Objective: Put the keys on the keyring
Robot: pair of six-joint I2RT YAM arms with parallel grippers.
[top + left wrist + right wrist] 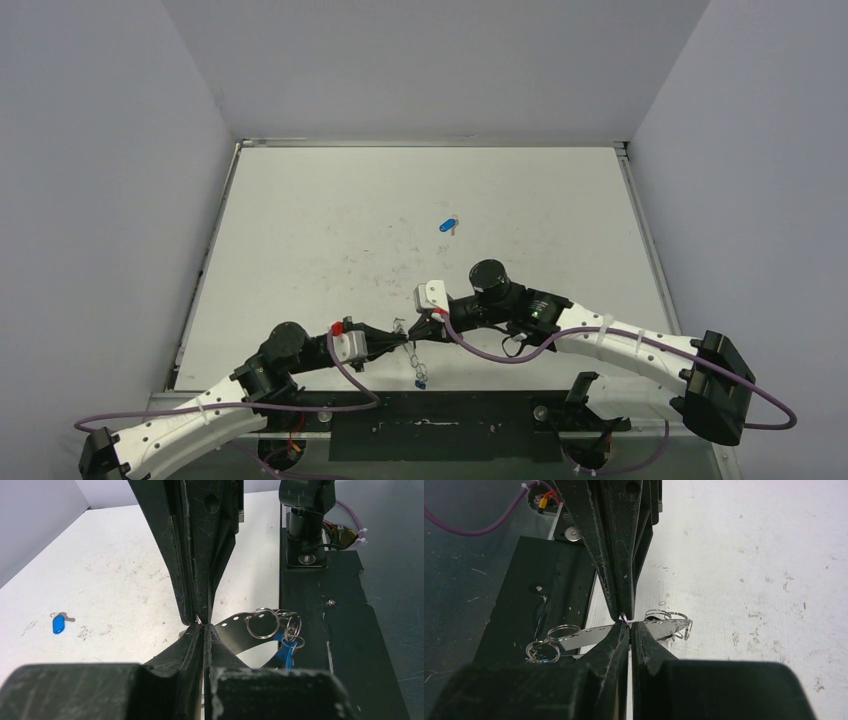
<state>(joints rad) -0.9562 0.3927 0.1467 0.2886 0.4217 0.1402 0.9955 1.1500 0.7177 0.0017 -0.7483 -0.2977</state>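
Both end effectors were clenched when you checked. L gripper and R gripper met tip to tip near the table's front edge, each pinched on the keyring. Qty of keys in view: 2, both blue-capped. Key no. 1 hung from a loop on the keyring. Key no. 2 lay loose on the white table, well apart from both arms. Loops on the ring: several; you couldn't tell the exact qty.
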